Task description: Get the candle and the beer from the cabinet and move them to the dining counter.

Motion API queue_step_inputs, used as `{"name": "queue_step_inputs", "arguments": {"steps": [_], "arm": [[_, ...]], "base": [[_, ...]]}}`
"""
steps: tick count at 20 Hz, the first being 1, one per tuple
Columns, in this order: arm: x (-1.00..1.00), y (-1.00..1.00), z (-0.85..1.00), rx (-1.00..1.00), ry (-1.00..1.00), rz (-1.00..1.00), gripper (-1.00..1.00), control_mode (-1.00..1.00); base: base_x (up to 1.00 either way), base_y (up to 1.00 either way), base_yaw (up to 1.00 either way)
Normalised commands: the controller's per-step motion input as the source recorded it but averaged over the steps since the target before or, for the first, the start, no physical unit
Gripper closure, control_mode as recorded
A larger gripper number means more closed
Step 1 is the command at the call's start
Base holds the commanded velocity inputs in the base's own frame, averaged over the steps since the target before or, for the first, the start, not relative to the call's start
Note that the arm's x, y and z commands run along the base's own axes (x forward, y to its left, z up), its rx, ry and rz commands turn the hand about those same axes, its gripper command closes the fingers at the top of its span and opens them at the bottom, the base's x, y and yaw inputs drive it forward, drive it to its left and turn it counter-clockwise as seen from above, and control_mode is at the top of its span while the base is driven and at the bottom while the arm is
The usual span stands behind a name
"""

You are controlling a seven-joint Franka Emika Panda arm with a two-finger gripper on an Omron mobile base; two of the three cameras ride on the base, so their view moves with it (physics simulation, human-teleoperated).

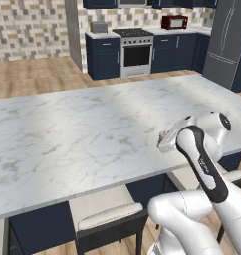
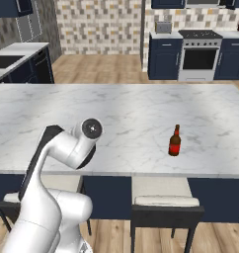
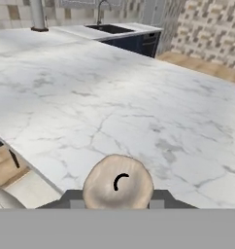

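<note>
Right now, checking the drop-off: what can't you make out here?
Hand view: the base of the candle is cut off at the bottom edge, so contact with the dining counter is unclear.
Right base view: the label print on the beer is too small to read.

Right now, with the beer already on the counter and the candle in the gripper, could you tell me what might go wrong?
1. The gripper holds the candle close to the near edge of the dining counter; released here, it might roll or tip off toward the stools.
2. The candle is small and rounded, so it could slip between the fingers.
3. The beer stands upright on the slab; a wide arm swing could topple it.
</note>
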Motion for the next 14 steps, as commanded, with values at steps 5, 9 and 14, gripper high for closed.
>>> {"name": "queue_step_inputs", "arguments": {"steps": [5,9,14], "arm": [[0.41,0.0,-0.28,0.0,0.0,0.14,1.0,-1.0],[0.45,0.0,-0.23,0.0,0.0,0.12,1.0,-1.0],[0.49,0.0,-0.18,0.0,0.0,0.09,1.0,-1.0]], "base": [[0.0,0.0,0.0],[0.0,0.0,0.0],[0.0,0.0,0.0]]}}
